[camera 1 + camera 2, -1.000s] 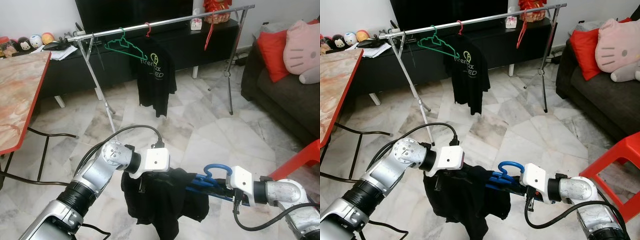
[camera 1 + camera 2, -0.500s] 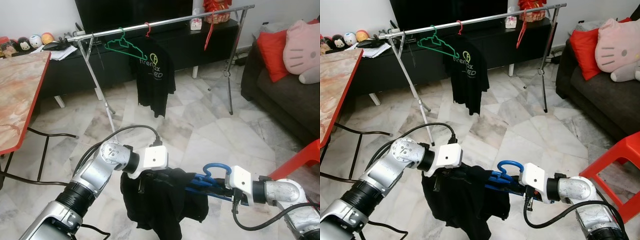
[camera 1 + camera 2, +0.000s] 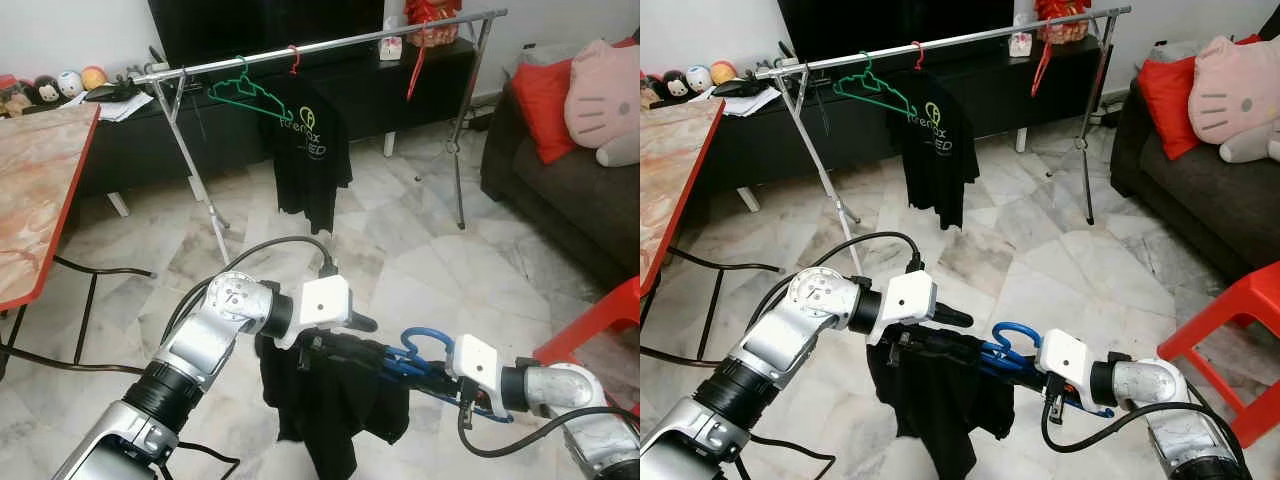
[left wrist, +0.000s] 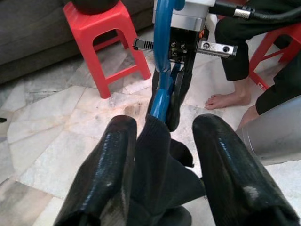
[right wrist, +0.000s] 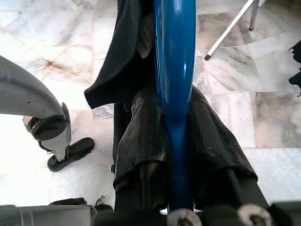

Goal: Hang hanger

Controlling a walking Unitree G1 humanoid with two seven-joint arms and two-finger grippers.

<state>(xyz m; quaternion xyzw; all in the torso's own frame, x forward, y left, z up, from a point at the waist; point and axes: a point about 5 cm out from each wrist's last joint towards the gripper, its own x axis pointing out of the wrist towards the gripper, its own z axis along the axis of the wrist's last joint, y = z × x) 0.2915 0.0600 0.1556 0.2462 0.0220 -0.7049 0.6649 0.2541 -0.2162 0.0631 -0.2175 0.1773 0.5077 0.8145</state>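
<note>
A blue hanger [image 3: 421, 345] carries a black shirt [image 3: 335, 410] low over the marble floor in front of me. My right gripper [image 3: 410, 368] is shut on the hanger's neck, and in the right wrist view the blue bar [image 5: 175, 56] runs between its fingers. My left gripper [image 3: 345, 335] is at the shirt's shoulder, open, with a fold of the cloth [image 4: 155, 155] lying between its fingers [image 4: 110, 174]. Farther off stands the metal clothes rail [image 3: 330, 42], with a green hanger [image 3: 245, 95], a hung black T-shirt [image 3: 312, 160] and a red hanger [image 3: 415, 70] on it.
A red-edged table [image 3: 40, 190] is at my left. At my right are a dark sofa [image 3: 560, 180] with cushions and a red stool [image 3: 600, 320]. A black TV cabinet [image 3: 130, 150] lies behind the rail. The left wrist view shows a person's bare foot [image 4: 225, 100].
My left gripper has moved up and to the right along the hanger, and one finger now sticks out above the cloth. The shirt hangs narrower and longer. The right gripper has barely moved.
</note>
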